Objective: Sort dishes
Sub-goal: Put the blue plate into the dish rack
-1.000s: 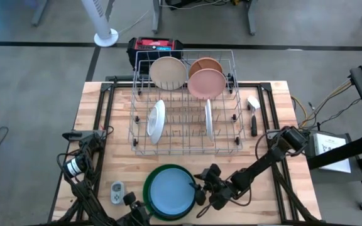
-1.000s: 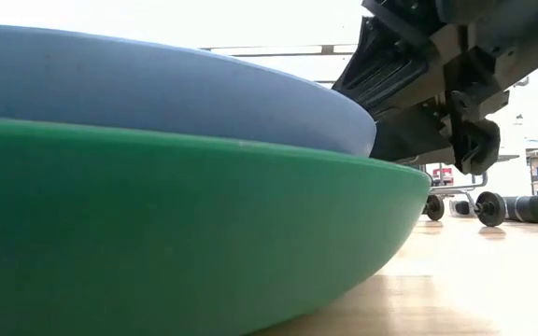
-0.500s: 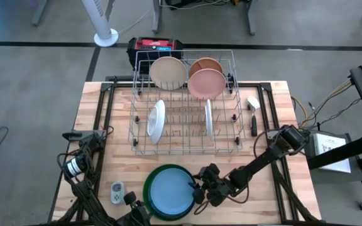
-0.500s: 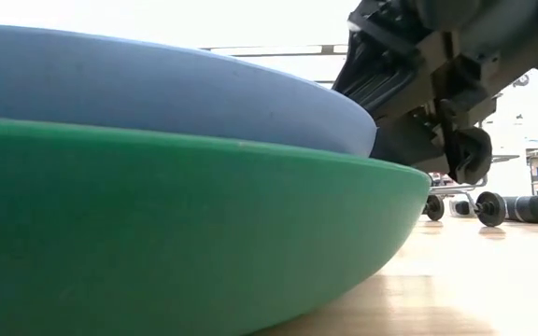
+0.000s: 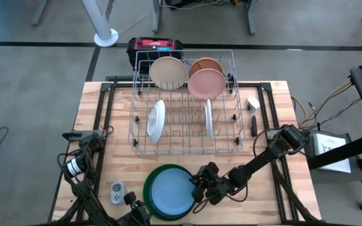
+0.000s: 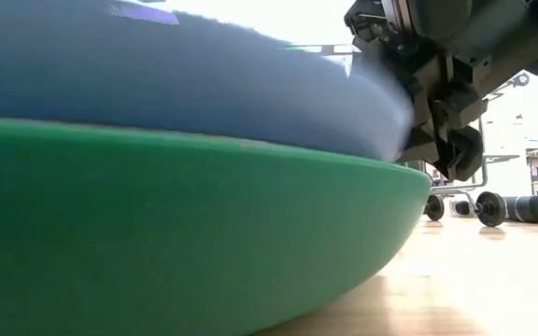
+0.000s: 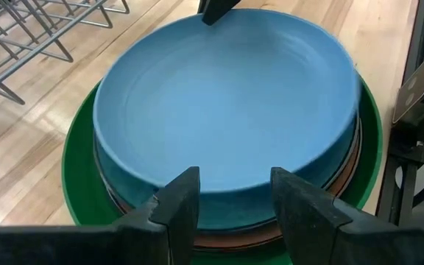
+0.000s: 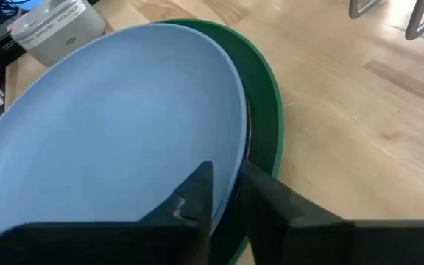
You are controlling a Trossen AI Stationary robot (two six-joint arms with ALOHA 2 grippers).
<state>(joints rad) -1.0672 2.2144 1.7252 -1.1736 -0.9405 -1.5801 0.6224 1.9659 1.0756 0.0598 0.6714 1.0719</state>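
Note:
A light blue plate (image 5: 170, 193) tops a stack of dishes inside a large green plate (image 5: 151, 177) near the table's front edge. My right gripper (image 8: 223, 184) is at the stack's right side, shut on the blue plate's rim. My left gripper (image 7: 230, 195) waits open at the stack's near-left side (image 5: 140, 212), its fingers just short of the rim with nothing between them. In the wire rack (image 5: 184, 103) stand a cream plate (image 5: 168, 72), a tan one (image 5: 205, 64), a pink one (image 5: 207, 83) and two white ones (image 5: 156, 120). My right gripper pinches the blue plate's right rim (image 8: 234, 158) between its two fingers, one finger (image 8: 194, 193) inside the plate and the other under its outer edge. The fingers come slanting down from the table's right. The plate lies on the stack below it.
A small grey gadget (image 5: 117, 191) lies left of the stack. A dark-handled tool (image 5: 254, 116) lies right of the rack. A red and black box (image 5: 154, 45) stands behind the rack. Bare wood shows right of the stack (image 6: 493, 280).
My right gripper has edged toward the table's left onto the blue plate's rim and shut on it. In the low view the blue plate now shows blurred and its right edge stands a little farther right.

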